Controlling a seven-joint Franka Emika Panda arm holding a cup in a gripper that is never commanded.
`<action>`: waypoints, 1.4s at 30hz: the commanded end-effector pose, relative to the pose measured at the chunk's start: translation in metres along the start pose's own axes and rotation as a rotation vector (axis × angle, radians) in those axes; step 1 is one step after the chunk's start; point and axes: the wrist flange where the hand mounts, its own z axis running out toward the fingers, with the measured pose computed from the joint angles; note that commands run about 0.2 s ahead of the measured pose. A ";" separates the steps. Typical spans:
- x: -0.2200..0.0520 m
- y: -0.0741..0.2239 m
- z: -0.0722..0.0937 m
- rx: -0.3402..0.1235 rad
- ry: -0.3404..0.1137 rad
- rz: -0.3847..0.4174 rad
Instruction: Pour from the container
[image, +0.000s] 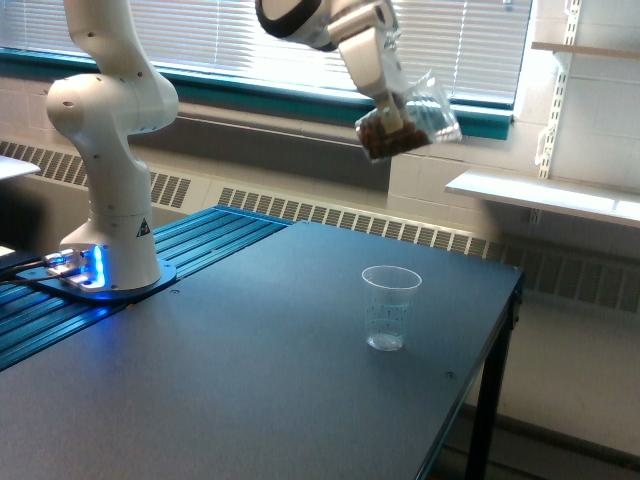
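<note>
The gripper (392, 108) has the clear plastic cup (412, 120) up in the air, tipped on its side, with brown granular bits (385, 139) piled at the low end. Well below it, a clear measuring cup (389, 307) with printed lines sits upright on the dark table (230, 380). The white arm's base (108, 268) glows blue at the exterior view's left.
</note>
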 end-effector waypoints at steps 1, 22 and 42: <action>-0.019 -0.005 0.002 -0.001 -0.003 -0.050; -0.077 0.002 0.038 -0.067 -0.082 -0.116; -0.112 0.004 0.066 -0.142 -0.122 -0.171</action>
